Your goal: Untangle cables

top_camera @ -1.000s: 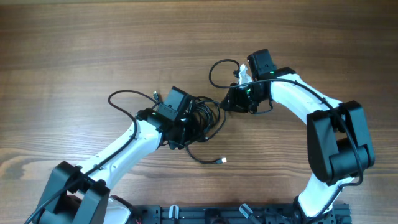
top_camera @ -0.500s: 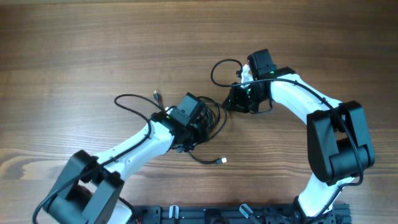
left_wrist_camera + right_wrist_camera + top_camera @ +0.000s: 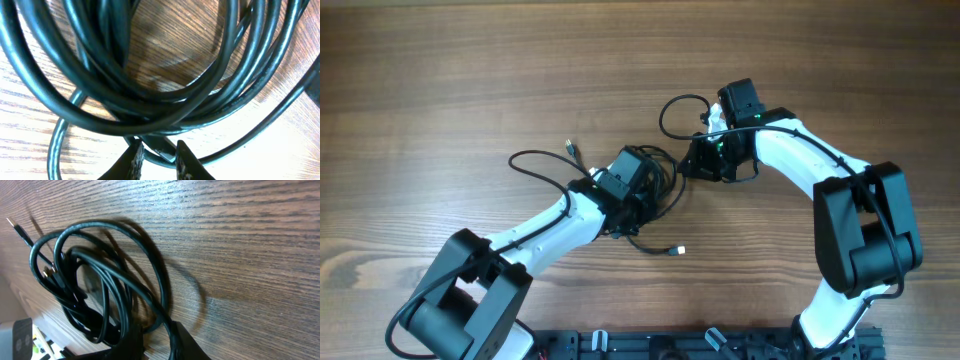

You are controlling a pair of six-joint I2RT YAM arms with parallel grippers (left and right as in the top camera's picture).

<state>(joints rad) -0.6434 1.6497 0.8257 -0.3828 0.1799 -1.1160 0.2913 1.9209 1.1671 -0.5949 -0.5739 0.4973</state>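
The cables (image 3: 663,178) are thin black cords bunched in a tangle at mid-table. One loop trails left (image 3: 530,160) to a small plug (image 3: 570,150). Another loop (image 3: 672,112) curls up by the right arm, and a strand ends in a silvery plug (image 3: 678,251) nearer the front. My left gripper (image 3: 648,190) sits on the tangle's left side. In the left wrist view its jaws (image 3: 156,159) are part open around a strand below the coils (image 3: 150,107). My right gripper (image 3: 688,163) is at the tangle's right side, its jaws (image 3: 156,342) part open around a strand of the coil (image 3: 100,287).
The wooden table (image 3: 440,80) stretches out on all sides of the tangle. A black rail (image 3: 670,345) with fittings runs along the front edge between the arm bases. A thicker arm wire (image 3: 745,178) hangs by the right wrist.
My left gripper has moved right into the tangle. The left plug has moved slightly back. The front plug has moved slightly. The right arm has not moved.
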